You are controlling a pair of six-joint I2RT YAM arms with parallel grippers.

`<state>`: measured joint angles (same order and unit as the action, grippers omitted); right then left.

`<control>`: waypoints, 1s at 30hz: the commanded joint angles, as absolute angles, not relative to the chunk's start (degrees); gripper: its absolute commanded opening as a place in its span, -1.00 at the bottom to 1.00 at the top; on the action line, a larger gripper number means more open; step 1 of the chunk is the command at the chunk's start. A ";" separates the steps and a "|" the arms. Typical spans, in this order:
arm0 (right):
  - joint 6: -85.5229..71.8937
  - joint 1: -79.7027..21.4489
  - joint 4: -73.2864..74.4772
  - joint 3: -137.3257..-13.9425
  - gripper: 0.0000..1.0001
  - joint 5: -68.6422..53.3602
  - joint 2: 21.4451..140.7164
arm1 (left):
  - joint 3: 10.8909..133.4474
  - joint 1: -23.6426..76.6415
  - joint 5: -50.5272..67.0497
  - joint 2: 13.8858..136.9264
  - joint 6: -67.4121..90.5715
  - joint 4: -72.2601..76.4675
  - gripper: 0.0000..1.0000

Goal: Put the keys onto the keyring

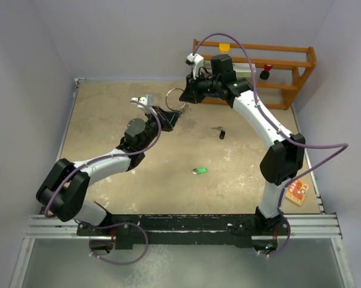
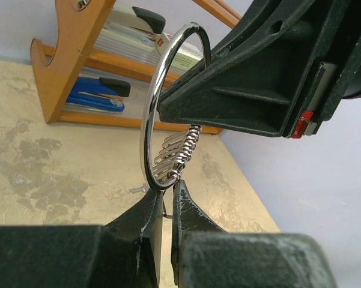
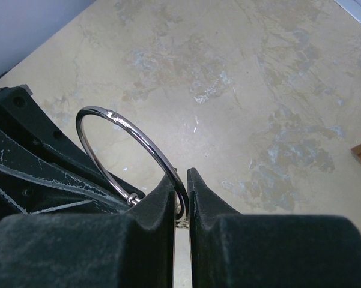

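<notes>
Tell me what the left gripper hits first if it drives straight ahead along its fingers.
Beyond the keyring it pinches, the left gripper would likely meet the right gripper, clamped on the same ring just ahead; depth is unclear.

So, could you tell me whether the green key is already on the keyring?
No, the green key lies loose on the table, well apart from the keyring.

No writing is showing legibly; the orange card [image 1: 297, 192] at the right edge of the table [image 1: 168, 180] is carrying print too small to read.
</notes>
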<state>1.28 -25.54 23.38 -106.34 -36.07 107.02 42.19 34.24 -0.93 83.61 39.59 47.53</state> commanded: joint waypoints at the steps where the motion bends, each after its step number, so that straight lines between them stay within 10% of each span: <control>1: -0.63 -26.35 28.55 -109.69 -1.00 -41.38 108.30 | 46.63 33.83 -5.10 81.20 43.49 48.22 -1.00; 30: 2.11 -26.30 36.04 -118.01 -1.00 -44.65 114.08 | 49.22 33.84 -0.14 82.69 37.62 44.20 -0.76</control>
